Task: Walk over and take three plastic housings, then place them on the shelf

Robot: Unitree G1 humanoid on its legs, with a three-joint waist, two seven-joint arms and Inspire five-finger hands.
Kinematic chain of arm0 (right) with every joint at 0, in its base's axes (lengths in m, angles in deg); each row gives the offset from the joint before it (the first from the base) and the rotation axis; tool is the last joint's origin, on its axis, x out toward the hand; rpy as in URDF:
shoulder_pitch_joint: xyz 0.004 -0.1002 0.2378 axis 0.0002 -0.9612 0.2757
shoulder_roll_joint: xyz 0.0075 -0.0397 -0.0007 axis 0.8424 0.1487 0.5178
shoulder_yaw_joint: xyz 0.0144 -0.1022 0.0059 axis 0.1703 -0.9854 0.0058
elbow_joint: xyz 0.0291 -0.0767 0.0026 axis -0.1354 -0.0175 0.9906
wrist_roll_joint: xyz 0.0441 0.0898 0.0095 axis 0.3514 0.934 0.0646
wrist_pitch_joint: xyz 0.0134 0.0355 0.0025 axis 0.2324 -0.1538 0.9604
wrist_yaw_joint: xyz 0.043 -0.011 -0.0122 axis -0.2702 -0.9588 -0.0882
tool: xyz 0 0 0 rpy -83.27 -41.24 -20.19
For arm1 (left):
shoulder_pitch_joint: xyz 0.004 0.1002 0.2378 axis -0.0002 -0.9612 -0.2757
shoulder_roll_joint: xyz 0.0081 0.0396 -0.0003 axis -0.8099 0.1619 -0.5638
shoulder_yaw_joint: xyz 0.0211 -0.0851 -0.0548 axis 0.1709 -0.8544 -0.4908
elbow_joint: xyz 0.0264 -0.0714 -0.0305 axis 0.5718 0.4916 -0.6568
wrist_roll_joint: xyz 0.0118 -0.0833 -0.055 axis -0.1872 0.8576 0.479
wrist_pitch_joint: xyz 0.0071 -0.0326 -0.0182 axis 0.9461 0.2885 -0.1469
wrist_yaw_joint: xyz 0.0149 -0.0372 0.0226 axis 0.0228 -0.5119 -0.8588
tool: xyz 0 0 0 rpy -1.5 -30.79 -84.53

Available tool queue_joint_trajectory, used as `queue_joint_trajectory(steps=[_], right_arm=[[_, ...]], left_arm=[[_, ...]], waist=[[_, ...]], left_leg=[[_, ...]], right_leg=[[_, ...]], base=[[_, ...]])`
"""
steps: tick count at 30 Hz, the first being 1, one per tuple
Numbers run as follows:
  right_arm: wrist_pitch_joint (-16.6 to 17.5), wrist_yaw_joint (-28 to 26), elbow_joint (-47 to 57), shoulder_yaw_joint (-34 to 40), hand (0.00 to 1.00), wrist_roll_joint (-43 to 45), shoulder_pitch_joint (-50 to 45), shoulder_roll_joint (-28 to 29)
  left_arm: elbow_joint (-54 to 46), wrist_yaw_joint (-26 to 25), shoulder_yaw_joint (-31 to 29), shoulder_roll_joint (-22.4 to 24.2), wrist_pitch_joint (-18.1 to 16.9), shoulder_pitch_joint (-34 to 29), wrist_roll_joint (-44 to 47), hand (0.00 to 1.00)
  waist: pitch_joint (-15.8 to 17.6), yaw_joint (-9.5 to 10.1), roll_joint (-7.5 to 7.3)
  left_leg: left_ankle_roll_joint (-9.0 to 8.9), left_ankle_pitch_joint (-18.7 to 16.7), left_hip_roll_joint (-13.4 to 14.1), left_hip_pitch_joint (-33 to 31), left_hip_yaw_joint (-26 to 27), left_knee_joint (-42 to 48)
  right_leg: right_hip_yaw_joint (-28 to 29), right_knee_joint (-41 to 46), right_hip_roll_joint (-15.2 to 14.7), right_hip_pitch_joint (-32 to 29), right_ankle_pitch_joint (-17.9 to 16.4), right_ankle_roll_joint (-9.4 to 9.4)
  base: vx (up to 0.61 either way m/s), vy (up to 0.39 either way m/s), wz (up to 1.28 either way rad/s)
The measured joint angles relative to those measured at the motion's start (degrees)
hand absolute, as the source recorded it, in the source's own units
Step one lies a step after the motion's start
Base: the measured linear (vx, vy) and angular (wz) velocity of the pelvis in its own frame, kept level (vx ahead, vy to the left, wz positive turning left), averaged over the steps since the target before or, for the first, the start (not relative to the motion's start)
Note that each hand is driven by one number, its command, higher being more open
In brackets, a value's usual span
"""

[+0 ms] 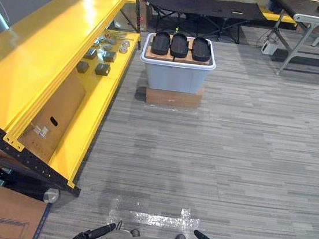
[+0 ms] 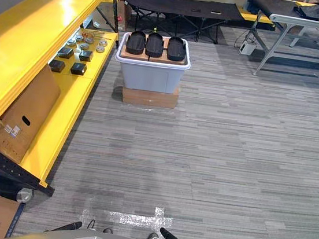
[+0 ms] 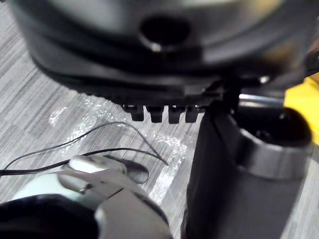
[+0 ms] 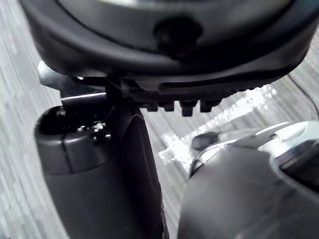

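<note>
Atop bin (image 1: 175,78), three housings (image 1: 179,45), long axes away; left robot hand (image 3: 159,50), right robot hand (image 4: 164,45): grip unclear.

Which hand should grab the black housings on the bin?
Probably left: the left hand and right hand both hang far from the plastic housings, but the yellow shelf is on its left.

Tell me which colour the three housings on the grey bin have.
Black; the housings show best in the left eye view.
</note>
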Motion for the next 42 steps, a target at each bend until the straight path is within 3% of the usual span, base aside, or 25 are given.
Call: queue_joint_trajectory(steps=[5,11,15,26,31,35,38,40,42], right_arm=[[3.81,-2.31,0.68,-0.03,1.00,-2.54,2.08,1.24],[6.58,-2.13,5.47,-1.23,1.00,-2.52,5.39,2.86],[9.28,-2.81,5.84,-1.16,1.00,-1.71,6.57,3.08],[8.43,-3.11,6.18,-2.45,1.00,0.71,4.20,4.70],[9.75,-1.38,7.56,-3.01,1.00,0.70,3.27,4.97],[10.06,-1.03,10.16,-3.10,1.00,0.71,2.21,4.89],[11.42,-0.38,10.85,-3.40,1.00,2.50,3.22,4.58],[11.71,-0.07,11.96,-3.41,1.00,2.85,3.13,4.33],[11.96,0.38,13.20,-4.02,1.00,2.49,2.31,4.37]], left_arm=[[-4.16,-2.79,0.18,-0.13,-3.62,0.07,-1.88,1.00],[-10.37,-3.84,3.21,0.94,-7.11,1.35,-1.20,1.00],[-11.52,-3.63,3.50,2.82,-11.78,1.09,6.88,1.00],[-14.08,-3.74,4.75,2.87,-11.59,-1.22,6.72,1.00],[-14.17,-3.68,4.64,2.56,-12.05,-2.04,-3.24,1.00],[-17.25,-3.33,4.49,2.08,-11.79,-2.75,-4.21,1.00],[-20.28,-2.89,3.04,1.89,-11.80,-2.75,-3.29,1.00],[-20.16,-3.29,3.07,1.49,-11.71,-2.72,-2.20,1.00],[-20.08,-3.27,3.19,1.16,-11.88,-1.97,0.16,1.00]], waist=[[0.97,0.03,-1.63],[1.23,-0.01,-1.46],[1.26,0.02,-1.52],[1.77,0.07,-1.64],[1.92,0.14,-1.81],[2.35,-0.08,-2.62],[4.16,0.22,-1.63],[4.61,0.05,-0.99],[4.63,0.06,-1.02]], left_leg=[[0.93,1.47,-0.69,0.90,-1.27,-1.76],[0.99,1.52,-1.36,1.01,-1.16,-1.74],[1.13,1.62,-1.37,1.17,-1.10,-1.77],[1.33,1.73,-1.59,2.00,-0.94,-2.04],[2.18,1.13,-2.09,2.05,-0.39,-2.03],[4.02,-0.81,-3.01,1.21,0.75,-0.57],[5.42,-5.15,-0.47,-1.06,1.92,6.47],[5.22,-6.81,1.25,-0.91,1.91,9.28],[4.43,-7.33,2.10,-0.19,1.43,9.53]], right_leg=[[-1.42,-1.00,-0.27,0.96,-0.09,0.58],[-1.38,-0.73,-1.05,1.00,0.19,1.07],[-1.32,-0.30,-1.14,1.00,0.20,1.21],[-1.29,0.73,-1.59,1.33,-0.22,1.54],[-0.94,2.39,-2.49,0.52,-0.63,2.04],[-1.05,10.69,-5.51,-3.23,-4.61,4.53],[-3.88,30.63,-9.07,-13.48,-3.88,1.07],[-4.80,30.45,-7.84,-14.98,-7.41,1.08],[-4.46,21.74,-4.65,-15.65,-6.74,2.17]], base=[[0.05,0.032,0.14],[-0.02,0.046,0.03],[-0.05,0.022,0.00],[-0.05,0.019,0.00],[-0.02,0.050,-0.04],[0.02,0.100,-0.01],[0.07,0.134,-0.20],[0.18,0.123,-0.09],[0.23,0.085,0.09]])
